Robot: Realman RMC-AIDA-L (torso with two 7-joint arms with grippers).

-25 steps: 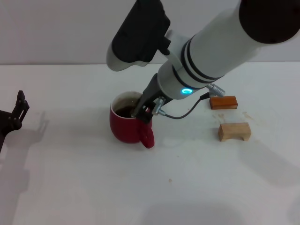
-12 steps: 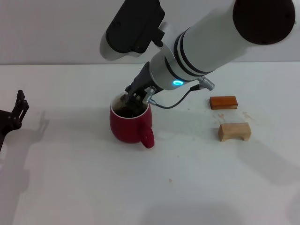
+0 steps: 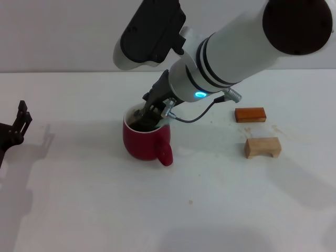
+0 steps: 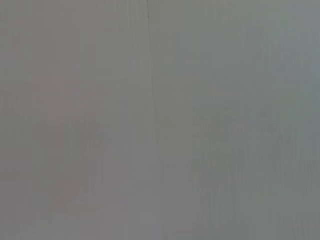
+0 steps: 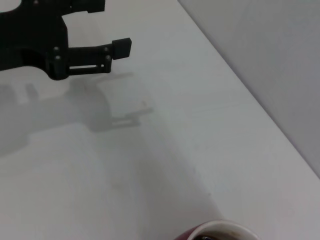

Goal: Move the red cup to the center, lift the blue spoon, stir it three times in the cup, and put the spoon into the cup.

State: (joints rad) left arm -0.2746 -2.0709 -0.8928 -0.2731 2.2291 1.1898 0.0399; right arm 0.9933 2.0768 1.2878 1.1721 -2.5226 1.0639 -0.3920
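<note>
Red cup (image 3: 140, 142) mid-table, mouth blocked from above by right gripper (image 3: 148, 118) and right arm slanting in from upper right. Cup handle (image 3: 164, 152) juts toward near right.

Orange-brown block (image 3: 250, 114) and tan block (image 3: 262, 147) sit right of cup, apart from each other, well apart from cup; open lane between.

Left gripper (image 3: 14, 132) at far left table edge; bare table (image 3: 79, 157) between it and cup. Near side of table open.

Lab bench, bare white table (image 3: 94, 210), plain wall (image 3: 63, 31)
</note>
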